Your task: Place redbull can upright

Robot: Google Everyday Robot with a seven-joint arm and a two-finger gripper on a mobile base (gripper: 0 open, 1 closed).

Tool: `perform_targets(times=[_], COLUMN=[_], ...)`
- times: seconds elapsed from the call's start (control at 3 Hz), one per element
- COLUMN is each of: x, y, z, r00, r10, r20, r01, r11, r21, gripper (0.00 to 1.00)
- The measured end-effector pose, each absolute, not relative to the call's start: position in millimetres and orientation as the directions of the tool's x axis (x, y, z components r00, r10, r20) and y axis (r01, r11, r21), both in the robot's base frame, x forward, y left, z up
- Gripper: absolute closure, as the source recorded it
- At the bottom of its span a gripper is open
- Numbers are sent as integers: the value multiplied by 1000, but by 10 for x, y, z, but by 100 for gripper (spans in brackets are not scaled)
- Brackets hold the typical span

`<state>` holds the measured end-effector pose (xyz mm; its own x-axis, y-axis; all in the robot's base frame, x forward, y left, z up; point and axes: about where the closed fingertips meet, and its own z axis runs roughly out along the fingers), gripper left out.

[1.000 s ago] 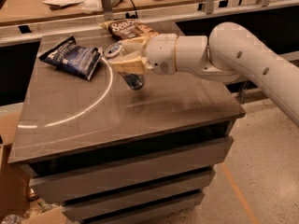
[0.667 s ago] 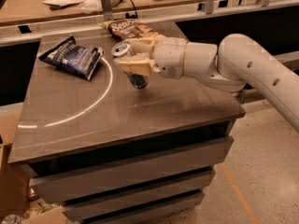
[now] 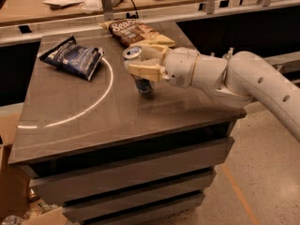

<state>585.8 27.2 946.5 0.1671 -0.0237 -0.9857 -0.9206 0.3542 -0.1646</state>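
Note:
The redbull can (image 3: 142, 83) stands nearly upright on the grey table (image 3: 93, 121), near its middle; its shiny silver top (image 3: 133, 52) points up and slightly left. My gripper (image 3: 140, 62) reaches in from the right and its cream fingers (image 3: 146, 71) are closed around the upper part of the can. The can's lower blue part shows below the fingers and rests on or just above the table top.
A dark blue chip bag (image 3: 72, 57) lies at the table's back left. A brown chip bag (image 3: 136, 32) lies at the back, just behind the gripper. A wooden counter (image 3: 70, 3) with clutter runs behind the table. A cardboard box (image 3: 11, 182) stands at the lower left.
The arm and the can have shifted slightly right and toward the front. The can has been brought closer to upright.

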Motion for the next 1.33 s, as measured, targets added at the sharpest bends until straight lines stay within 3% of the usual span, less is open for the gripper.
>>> perform_targets(times=[0.67,1.33], x=[5859,5835], y=[233,176], z=[9407,9270], r00=[172,138], r10=[31,50], r20=[-985,-989], r01=[-919,-908], r11=[365,406], r21=[-149,-106], gripper=[100,53])
